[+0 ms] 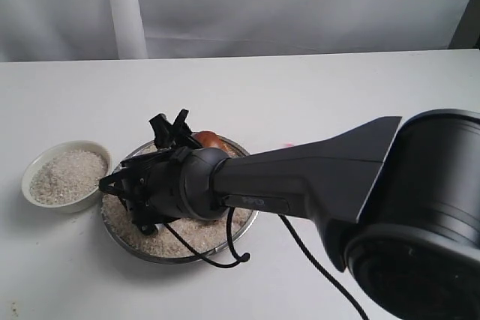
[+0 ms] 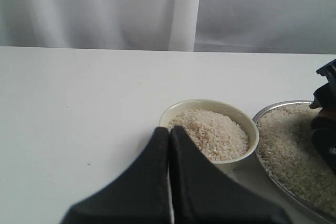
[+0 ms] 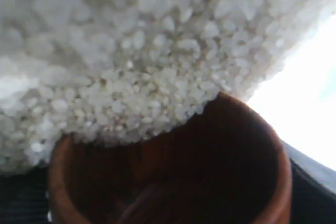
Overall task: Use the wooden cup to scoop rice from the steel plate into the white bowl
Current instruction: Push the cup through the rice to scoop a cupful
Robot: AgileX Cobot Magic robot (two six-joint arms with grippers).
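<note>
The steel plate (image 1: 150, 254) sits left of the table's middle, filled with rice (image 1: 187, 234). My right arm reaches across it, and my right gripper (image 1: 176, 131) grips the wooden cup (image 1: 210, 140) over the plate's far side. In the right wrist view the wooden cup (image 3: 173, 182) fills the lower half of the frame, its dark mouth facing the camera and its rim against the rice (image 3: 131, 51); the fingers are hidden. The white bowl (image 1: 34, 166), heaped with rice, stands just left of the plate. My left gripper (image 2: 169, 129) is shut and empty, well away from the white bowl (image 2: 254, 135).
A black cable (image 1: 225, 256) loops from the right arm over the plate's near rim. The white table runs back to a pale curtain (image 1: 124, 5). The right arm's bulky body (image 1: 420, 215) fills the lower right.
</note>
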